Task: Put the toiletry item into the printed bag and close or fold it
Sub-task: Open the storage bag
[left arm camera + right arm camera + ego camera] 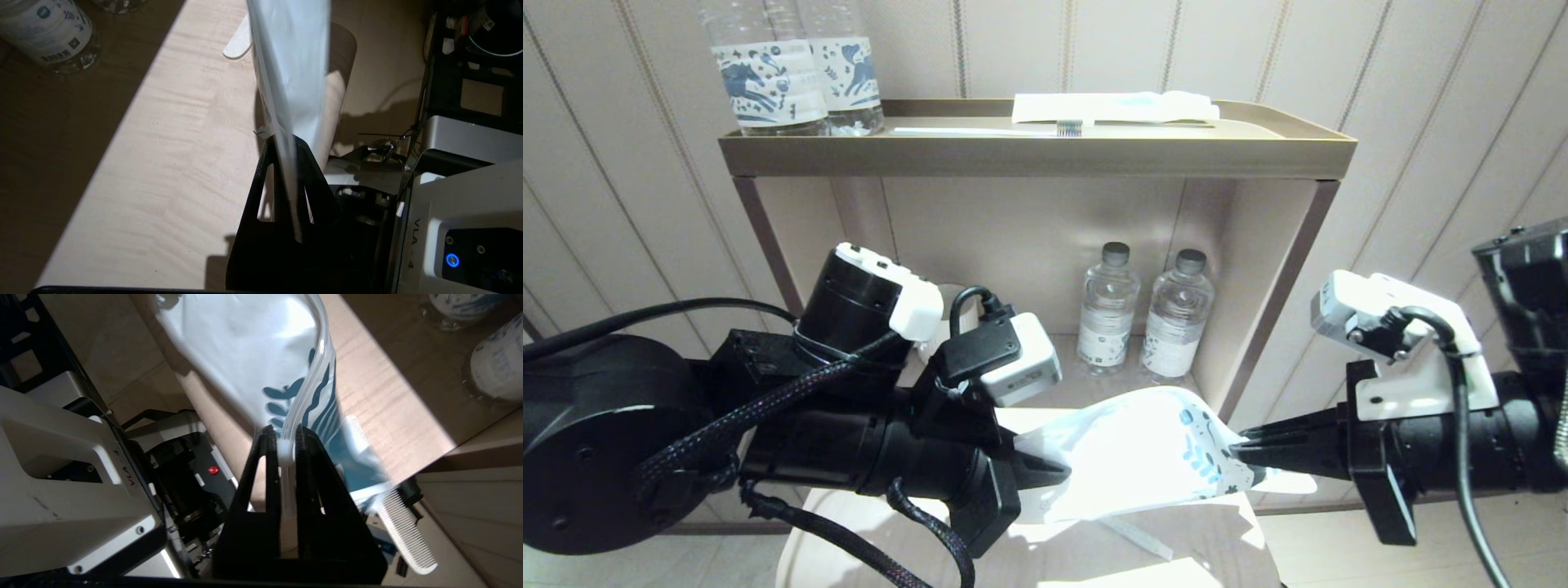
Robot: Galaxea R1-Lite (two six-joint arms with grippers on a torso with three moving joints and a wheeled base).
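The printed bag [1127, 453] hangs above a pale wooden table [163, 163] before a shelf [1037, 151].

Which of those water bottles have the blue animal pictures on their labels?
The two bottles on top of the shelf, at its left end. Their labels carry blue figures, while the two smaller dark-capped bottles inside the shelf have pale labels with smaller prints.

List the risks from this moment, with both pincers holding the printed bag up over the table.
1. The right pincer pinches only the thin edge strip of the printed bag; a tug may slip it free.
2. The left pincer grips the opposite end, so pulling apart could strain or tear the bag.
3. The white comb lies on the table outside the bag, near the edge; the hanging bag could sweep it off.
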